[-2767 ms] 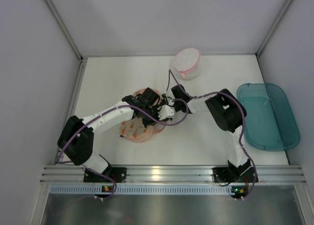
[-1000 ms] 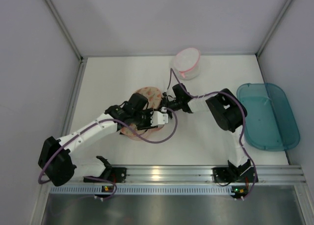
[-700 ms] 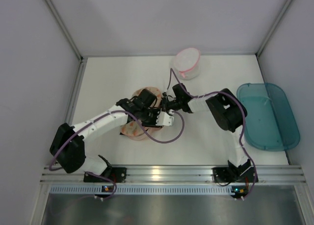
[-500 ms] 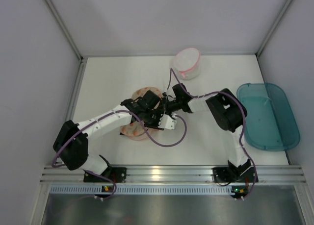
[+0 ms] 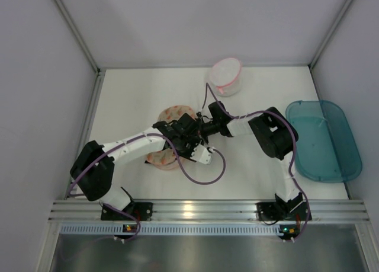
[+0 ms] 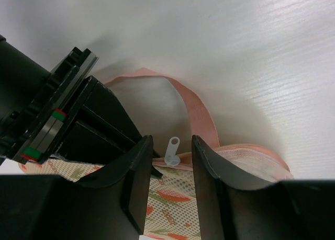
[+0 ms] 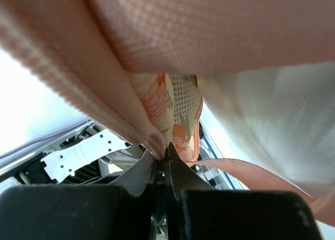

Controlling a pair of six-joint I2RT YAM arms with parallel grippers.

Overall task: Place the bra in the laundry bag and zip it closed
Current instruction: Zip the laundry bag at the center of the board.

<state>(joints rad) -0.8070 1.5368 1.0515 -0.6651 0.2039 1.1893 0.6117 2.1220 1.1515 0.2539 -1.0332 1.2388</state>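
The laundry bag (image 5: 161, 157) lies flat mid-table, cream mesh with orange print and pink trim, partly under my left arm. My right gripper (image 5: 201, 129) is shut on the bag's pink trimmed edge (image 7: 157, 141) at its right side; the mesh (image 7: 182, 101) hangs over the jaws. My left gripper (image 5: 188, 133) is open over the same edge. In the left wrist view its fingers (image 6: 137, 167) straddle the small clear zip pull (image 6: 172, 150), which stands free between the tips. A pink strap loop (image 6: 194, 106) lies just beyond. The bra is not visible in any view.
A small white pouch with a pink rim (image 5: 225, 76) stands at the back. A teal plastic tub (image 5: 323, 139) lies at the right edge. My right gripper's black body (image 6: 49, 106) fills the left of the left wrist view, close to my left fingers.
My left arm has swung, its elbow coming in from the far left and its wrist shifting right and nearer, with the gripper staying at the bag's right edge. The right arm has held still.
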